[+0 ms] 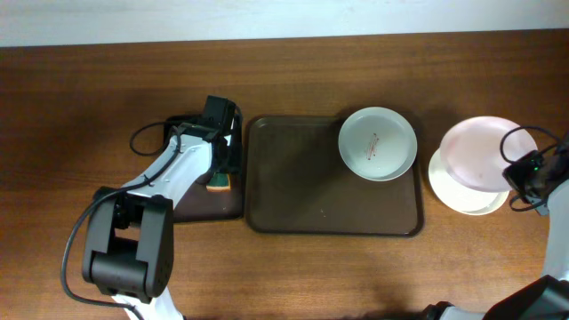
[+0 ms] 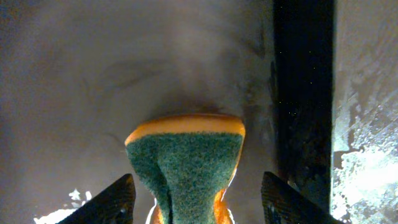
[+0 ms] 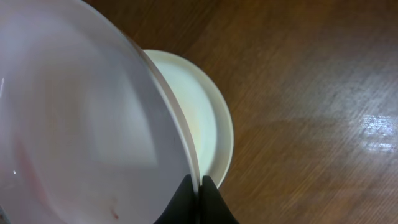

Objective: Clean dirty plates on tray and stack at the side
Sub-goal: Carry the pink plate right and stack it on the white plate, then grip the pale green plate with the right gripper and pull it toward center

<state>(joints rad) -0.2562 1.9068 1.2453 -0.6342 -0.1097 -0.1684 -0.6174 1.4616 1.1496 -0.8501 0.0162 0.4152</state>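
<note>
Pinched at its rim by the closed right tool [image 3: 199, 186], a pink plate [image 3: 81, 124] hung tilted over a cream plate [image 3: 202, 118] on the tabletop [image 1: 356, 276]. Left tool [image 2: 198, 199] stood spread, ungripping, around a green-and-yellow sponge [image 2: 186, 162]. One red-flecked pale-green plate [image 1: 378, 142] lay on the brown tray [image 1: 293, 204].

The bench [image 3: 311, 93] is brown wood with a clear grain and a soft sheen that catches the light. The tray [image 1: 293, 187] looks like dark brown plastic, smooth and mostly matt. The pale green plate [image 1: 378, 142], the pink plate [image 3: 81, 124] and the cream plate [image 3: 205, 118] are smooth and glossy. The sponge [image 2: 186, 168] has a rough, fibrous green scouring face over orange foam.
</note>
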